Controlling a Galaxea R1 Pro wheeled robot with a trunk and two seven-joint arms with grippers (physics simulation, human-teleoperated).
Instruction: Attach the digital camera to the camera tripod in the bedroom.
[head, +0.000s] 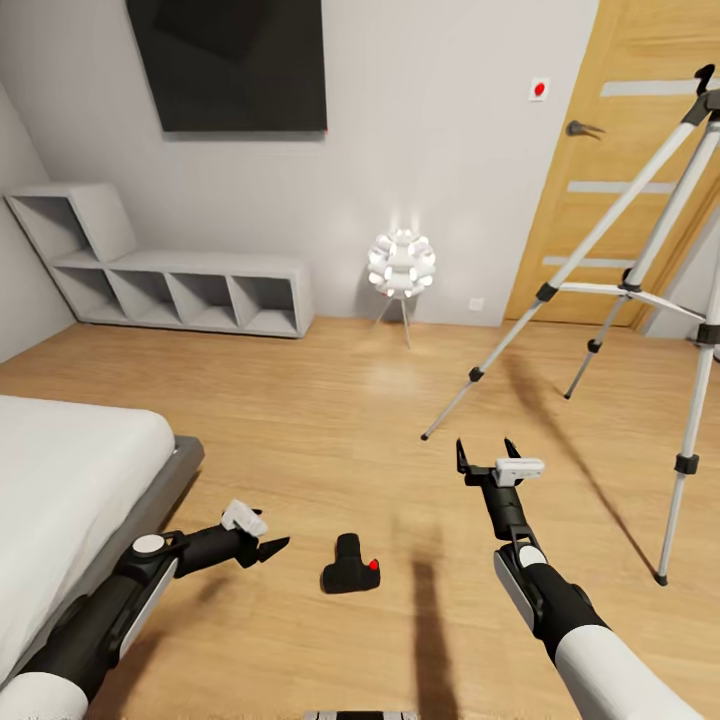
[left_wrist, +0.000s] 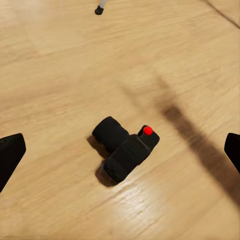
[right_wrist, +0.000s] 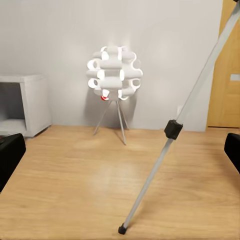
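The digital camera lies on the wooden floor in front of me, a small black body with a red button; the left wrist view has it centred below the hand. My left gripper hangs low just left of it, open, its dark fingers wide apart and touching nothing. My right gripper is open and empty, held above the floor further forward and to the right. The camera tripod stands at the right on silver legs. One leg slants past the right hand's front.
A grey-framed bed with a white mattress fills the left side. Grey cube shelving lines the far wall under a black wall panel. A white flower-shaped lamp glows by the wall. The wooden door is behind the tripod.
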